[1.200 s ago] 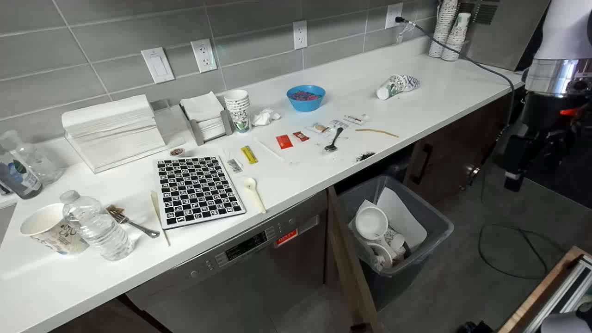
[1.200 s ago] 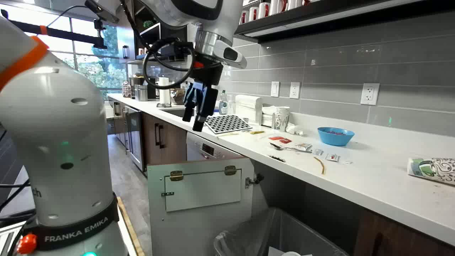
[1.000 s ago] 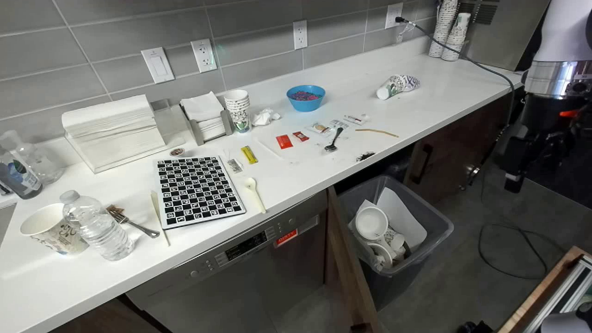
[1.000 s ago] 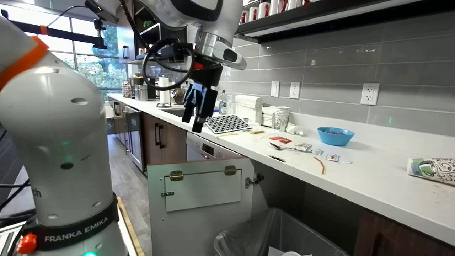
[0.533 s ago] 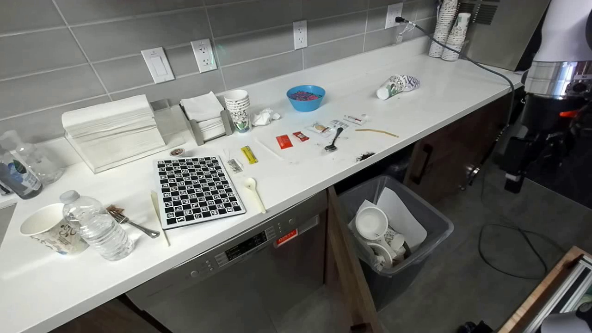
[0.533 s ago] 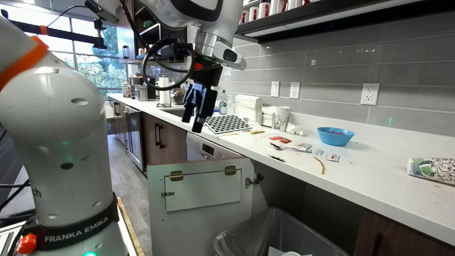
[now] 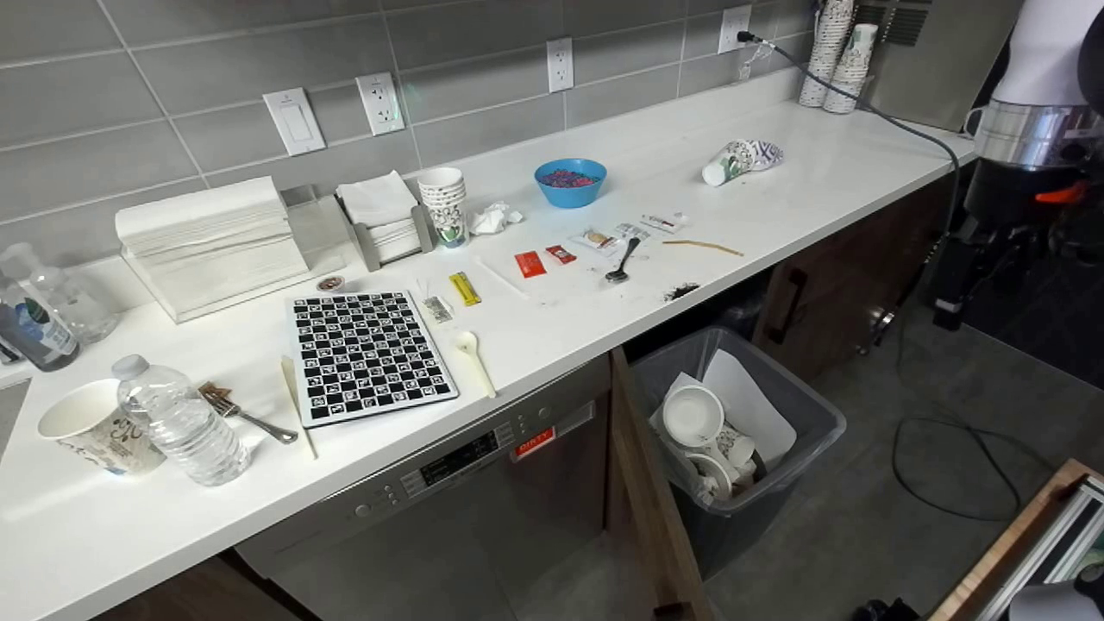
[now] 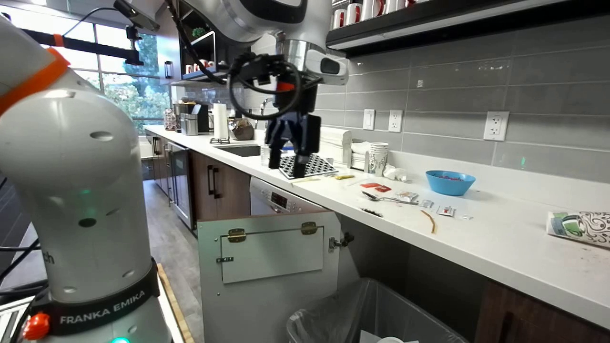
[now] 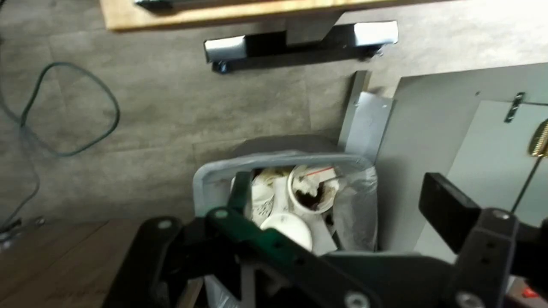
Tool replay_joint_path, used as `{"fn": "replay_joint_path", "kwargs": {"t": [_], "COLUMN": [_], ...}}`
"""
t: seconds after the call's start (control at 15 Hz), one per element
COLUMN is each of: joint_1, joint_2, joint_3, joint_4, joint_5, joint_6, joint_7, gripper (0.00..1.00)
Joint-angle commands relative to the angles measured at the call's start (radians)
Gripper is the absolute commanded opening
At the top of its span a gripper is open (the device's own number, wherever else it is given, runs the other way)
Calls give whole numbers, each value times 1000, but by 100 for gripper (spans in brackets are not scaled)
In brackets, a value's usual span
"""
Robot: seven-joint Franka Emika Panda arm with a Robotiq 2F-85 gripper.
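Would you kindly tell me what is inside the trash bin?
The trash bin holds white cups, a patterned cup and a white sheet; one cup contains what looks like crumpled paper and something dark. Whatever lies beneath is covered, and the bottom is hidden.

The orange-banded white arm point(image 8: 62, 157) has a black claw point(image 8: 287, 164).

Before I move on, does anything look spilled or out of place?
Yes. Dark crumbs, perhaps coffee grounds, lie loose near the front edge of the countertop, like a spill. A patterned paper cup lies on its side, while stacked cups stand upright.
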Motion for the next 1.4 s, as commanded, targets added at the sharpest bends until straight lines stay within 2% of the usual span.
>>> {"fn": "replay_joint_path", "kwargs": {"t": [0.0, 0.13, 0.27, 0.4, 0.53, 0.73, 0.8, 0.93, 1.33], "joint_1": [-52, -65, -58, -22, 37, 238, 73, 129, 138], "joint_2": [191, 293, 397, 502, 593, 670, 612, 657, 670], "joint_3": [-72, -127, -181, -237, -288, -405, -285, -296, -304], "joint_4": [79, 125, 186, 250, 308, 383, 321, 367, 383], "joint_5": [-193, -264, -275, -215, -104, 126, 37, 112, 118], "joint_6": [236, 425, 597, 756, 881, 928, 918, 919, 919], "joint_7": [-163, -254, -363, -500, -657, -896, -787, -860, -874], "gripper": [100, 100, 100, 100, 100, 100, 100, 100, 100]}}
